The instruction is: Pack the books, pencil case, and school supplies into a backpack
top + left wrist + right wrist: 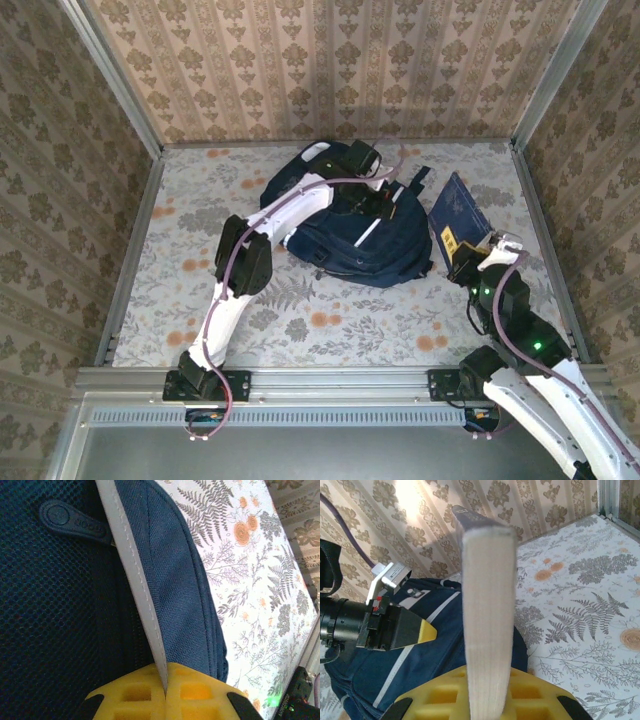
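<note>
- Nearest me, the metal rail [330,382] closes off the surface [180,230]. A wide band of bare floral cloth lies between that rail and the backpack [345,245].
- The right arm [520,320] comes up on the near right of the backpack. The right jaws are clamped on the lower end of a navy book [462,212], which stands tilted close beside the backpack's right flank. I cannot tell whether the two touch.
- The book takes up most of the strip between the backpack and the right-hand rail, so little room is left there.
- The right wrist view adds the book's pale page edge [487,610], upright between the yellow pads [440,700], with the backpack's navy fabric behind it to the left.
- Left of the backpack the surface is open all the way to the side rail.
- The left arm [245,265] reaches across the backpack to its far right part.
- The left wrist view adds that the left jaws are pinched shut on the backpack's white stripe [135,580], with dark mesh [50,620] and a zip pull [70,522] beside it.
- The backpack's far end sits close to the papered back wall [330,70].
</note>
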Controlling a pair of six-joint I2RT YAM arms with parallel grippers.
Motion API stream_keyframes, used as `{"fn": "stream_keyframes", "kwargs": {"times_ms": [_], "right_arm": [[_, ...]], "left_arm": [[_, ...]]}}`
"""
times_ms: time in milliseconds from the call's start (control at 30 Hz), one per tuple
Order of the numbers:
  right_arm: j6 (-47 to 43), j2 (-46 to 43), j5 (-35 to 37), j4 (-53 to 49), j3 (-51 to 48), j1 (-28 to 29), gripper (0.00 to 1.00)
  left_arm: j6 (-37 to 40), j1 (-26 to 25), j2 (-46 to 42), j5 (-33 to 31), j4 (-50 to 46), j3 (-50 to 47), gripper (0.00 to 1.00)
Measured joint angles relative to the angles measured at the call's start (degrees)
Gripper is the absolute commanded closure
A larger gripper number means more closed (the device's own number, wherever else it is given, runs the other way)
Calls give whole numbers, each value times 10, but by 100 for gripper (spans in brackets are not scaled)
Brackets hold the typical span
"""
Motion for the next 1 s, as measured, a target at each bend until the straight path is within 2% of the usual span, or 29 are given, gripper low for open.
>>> {"fn": "stream_keyframes", "kwargs": {"times_ms": [100, 233, 433, 533, 767, 1000], "right_arm": [[-1, -1, 1, -1, 14, 0, 100], [0, -1, 4, -2, 18, 0, 100], [20, -1, -15, -5, 18, 0, 99], [57, 4, -53, 1, 14, -1, 100], [145, 34, -170, 30, -15, -1, 100], [231, 7, -220, 31, -30, -1, 100]], "left_arm": [[7, 12, -36, 0, -26, 0, 100], [10, 53, -114, 7, -46, -11, 100], [0, 134, -198, 77, -44, -45, 100], [-9, 152, -204, 112, -40, -52, 100], [-24, 160, -204, 154, -41, -53, 100], [-61, 173, -204, 177, -7, -55, 100]]}}
